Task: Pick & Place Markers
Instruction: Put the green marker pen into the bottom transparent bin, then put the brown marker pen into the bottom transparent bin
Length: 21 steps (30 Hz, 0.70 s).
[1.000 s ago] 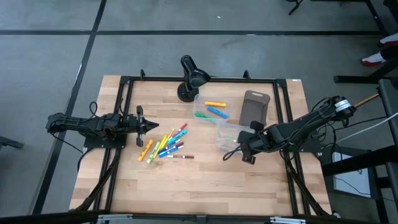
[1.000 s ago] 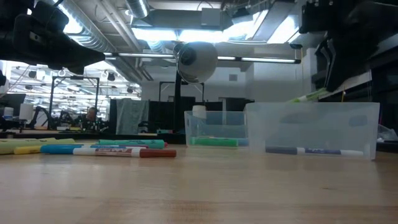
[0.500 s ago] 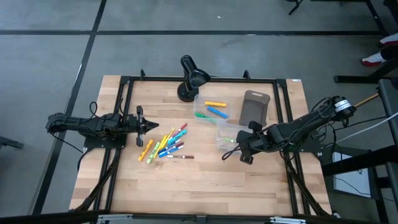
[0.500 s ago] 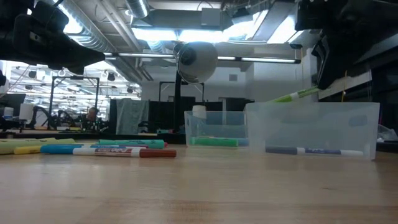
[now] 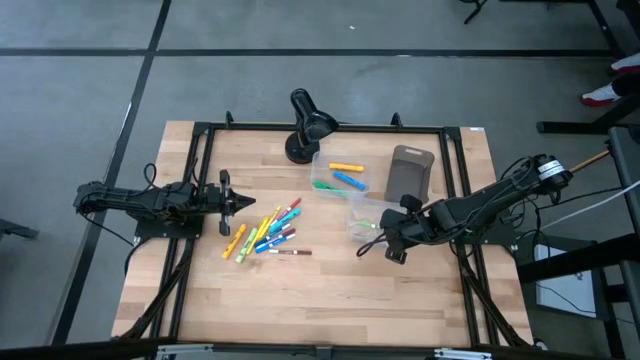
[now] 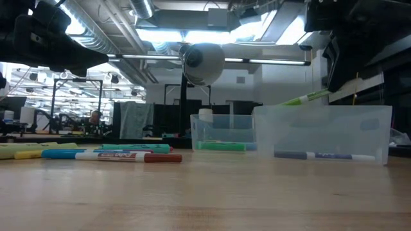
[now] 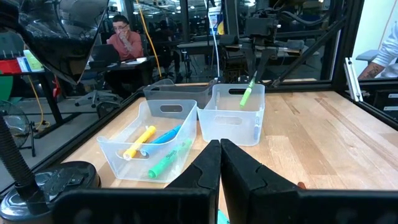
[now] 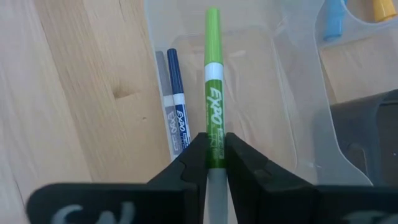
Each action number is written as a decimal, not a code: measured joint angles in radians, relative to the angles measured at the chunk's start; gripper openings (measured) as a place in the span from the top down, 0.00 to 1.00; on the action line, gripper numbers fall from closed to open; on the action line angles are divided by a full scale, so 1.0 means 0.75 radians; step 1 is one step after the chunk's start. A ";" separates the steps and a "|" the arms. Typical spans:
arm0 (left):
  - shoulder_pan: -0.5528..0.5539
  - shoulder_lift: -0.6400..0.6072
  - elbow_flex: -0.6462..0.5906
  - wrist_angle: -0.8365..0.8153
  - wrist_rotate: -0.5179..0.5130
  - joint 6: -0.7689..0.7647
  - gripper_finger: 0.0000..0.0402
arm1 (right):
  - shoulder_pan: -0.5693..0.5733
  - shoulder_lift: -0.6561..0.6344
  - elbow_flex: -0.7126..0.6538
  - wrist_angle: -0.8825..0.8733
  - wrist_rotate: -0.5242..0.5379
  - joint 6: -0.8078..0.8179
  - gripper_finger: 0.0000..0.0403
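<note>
Right gripper (image 8: 215,152) pinches a green marker (image 8: 213,81) between its fingers (image 8: 194,158), grip narrow. Marker barrel reads "EXPO", white band under the cap, tip pointing out over the near clear bin (image 5: 365,222). In that bin lies a dark blue marker (image 8: 178,99), also "EXPO", along the wall. In the low view the green marker (image 6: 307,98) hangs tilted just above the bin's rim (image 6: 321,109).

Far bin (image 5: 338,172) holds yellow (image 5: 345,165), blue (image 5: 349,181) and green markers. Grey tray (image 5: 410,172) sits beside it. Lamp (image 5: 305,125) stands at the table's back edge.

Left gripper (image 5: 233,202) waits at table left, fingers (image 7: 205,168) pressed together, holding nothing. Loose markers (image 5: 266,231) lie in a pile on the wood just beside it: yellow, green, blue, red, pink; one red-capped lies apart (image 5: 290,252). Their writing is too small to read.

A person sits in the room beyond (image 7: 121,37).
</note>
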 joint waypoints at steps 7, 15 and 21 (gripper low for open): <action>0.000 0.000 0.000 0.000 0.000 0.000 0.98 | 0.000 0.000 0.000 0.000 0.011 -0.005 0.87; 0.000 0.000 0.000 0.000 0.000 0.000 0.99 | -0.001 0.000 0.000 -0.001 0.060 0.102 0.82; 0.000 0.000 0.000 0.000 0.000 0.000 0.99 | -0.004 0.000 0.000 -0.001 0.060 0.105 0.75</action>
